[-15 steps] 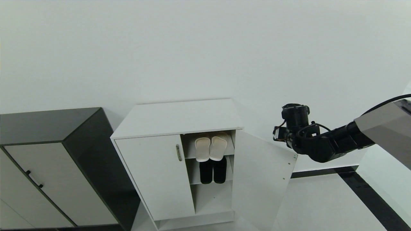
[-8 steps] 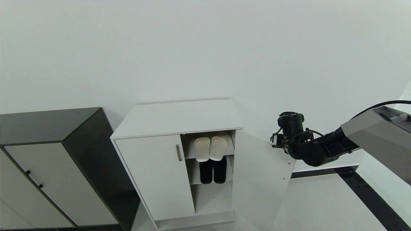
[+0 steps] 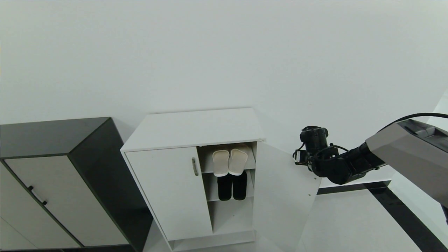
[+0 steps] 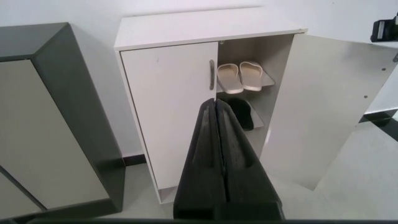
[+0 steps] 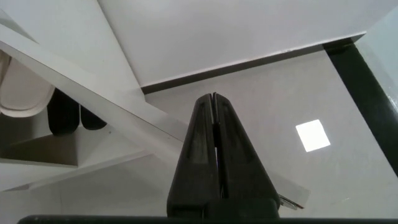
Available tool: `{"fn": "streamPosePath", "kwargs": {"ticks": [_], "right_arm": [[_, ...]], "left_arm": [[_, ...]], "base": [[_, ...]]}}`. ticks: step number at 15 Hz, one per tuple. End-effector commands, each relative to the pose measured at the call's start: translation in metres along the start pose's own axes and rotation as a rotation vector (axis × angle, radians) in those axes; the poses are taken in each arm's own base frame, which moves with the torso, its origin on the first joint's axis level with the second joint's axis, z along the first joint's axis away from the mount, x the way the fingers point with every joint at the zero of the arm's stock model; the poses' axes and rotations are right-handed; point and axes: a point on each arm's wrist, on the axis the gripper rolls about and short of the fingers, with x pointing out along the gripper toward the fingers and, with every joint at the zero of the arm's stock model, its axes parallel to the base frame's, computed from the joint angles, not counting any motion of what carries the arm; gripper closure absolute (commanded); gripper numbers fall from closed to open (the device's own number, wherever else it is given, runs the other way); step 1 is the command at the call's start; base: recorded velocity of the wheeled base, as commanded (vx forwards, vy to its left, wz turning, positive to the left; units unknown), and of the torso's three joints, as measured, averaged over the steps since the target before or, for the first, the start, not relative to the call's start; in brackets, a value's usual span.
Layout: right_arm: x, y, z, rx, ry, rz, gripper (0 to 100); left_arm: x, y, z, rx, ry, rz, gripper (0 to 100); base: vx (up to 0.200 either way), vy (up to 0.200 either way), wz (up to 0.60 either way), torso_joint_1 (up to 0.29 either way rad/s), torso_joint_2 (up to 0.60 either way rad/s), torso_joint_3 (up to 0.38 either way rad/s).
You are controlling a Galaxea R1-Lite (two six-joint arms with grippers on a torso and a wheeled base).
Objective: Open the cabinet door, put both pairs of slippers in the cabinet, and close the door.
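Note:
The white cabinet has its left door shut and its right door swung wide open. A white pair of slippers lies on the upper shelf and a black pair on the shelf below. My right arm's wrist hangs by the open door's outer top corner. My right gripper is shut and empty, just outside the door's edge. My left gripper is shut with nothing in it, held back in front of the cabinet, whose slippers lie beyond it.
A black cabinet with pale doors stands directly left of the white one. A black stripe runs across the pale floor on the right. A plain white wall stands behind.
My right arm has moved down and left toward the open door. The door's outer corner has stayed where it was. The slippers have stayed put.

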Motion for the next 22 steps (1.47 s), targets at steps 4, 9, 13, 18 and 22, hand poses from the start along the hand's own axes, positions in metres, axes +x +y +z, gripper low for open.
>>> {"fn": "streamPosePath", "kwargs": {"ticks": [4, 9, 13, 18, 22], "right_arm": [[0.001, 0.002, -0.005, -0.008, 0.01, 0.001, 100], [-0.016, 0.013, -0.009, -0.033, 0.02, 0.035, 100], [-0.073, 0.047, -0.016, -0.072, 0.017, 0.162, 100], [-0.131, 0.062, -0.022, -0.104, 0.029, 0.341, 100], [-0.152, 0.052, -0.032, -0.155, 0.05, 0.51, 100]], "left_arm": [[0.0, 0.0, 0.0, 0.0, 0.0, -0.001, 100], [0.0, 0.0, 0.0, 0.0, 0.0, 0.001, 100], [0.0, 0.0, 0.0, 0.0, -0.001, 0.001, 100], [0.0, 0.0, 0.0, 0.0, 0.0, -0.001, 100], [0.0, 0.0, 0.0, 0.0, -0.001, 0.001, 100]], "base": [[0.0, 0.0, 0.0, 0.0, 0.0, 0.0], [0.0, 0.0, 0.0, 0.0, 0.0, 0.0], [0.0, 0.0, 0.0, 0.0, 0.0, 0.0], [0.0, 0.0, 0.0, 0.0, 0.0, 0.0], [0.0, 0.0, 0.0, 0.0, 0.0, 0.0]]}}
